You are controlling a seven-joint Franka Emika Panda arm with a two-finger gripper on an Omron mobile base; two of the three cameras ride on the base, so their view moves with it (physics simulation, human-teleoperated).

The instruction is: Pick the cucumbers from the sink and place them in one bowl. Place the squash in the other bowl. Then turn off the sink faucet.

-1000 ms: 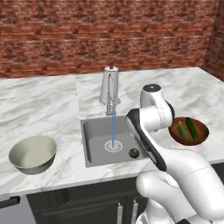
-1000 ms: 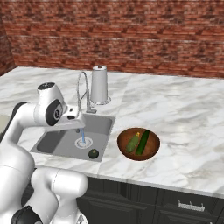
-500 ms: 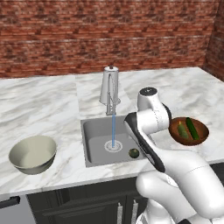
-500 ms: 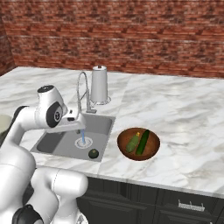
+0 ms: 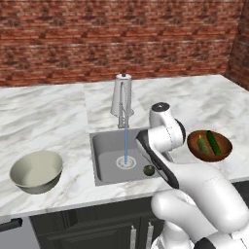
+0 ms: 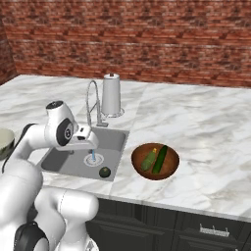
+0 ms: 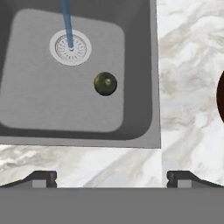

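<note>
The round dark green squash [image 7: 105,84] lies on the floor of the grey sink [image 7: 153,87], right of the drain; it also shows near the basin's front [image 5: 149,170] [image 6: 104,172]. My gripper [image 7: 111,179] hangs open and empty above the sink's edge, with the squash ahead of it. Both cucumbers, one dark [image 6: 160,159] and one lighter [image 6: 148,161], rest in the reddish-brown bowl [image 6: 139,169] on the counter right of the sink. The pale grey-beige bowl [image 5: 36,171] stands left of the sink. Water runs from the faucet [image 5: 121,99] into the drain.
White marble counter [image 5: 44,121] surrounds the sink, and a red brick wall [image 5: 121,39] stands behind it. Dark cabinet fronts [image 6: 196,230] run below the counter edge. My own arm [image 5: 163,129] hides the sink's right side in the left base view.
The arm has swung slightly left and down, from the wooden bowl's side toward the sink. The jaws have stayed open. The squash, cucumbers and bowls have not moved.
</note>
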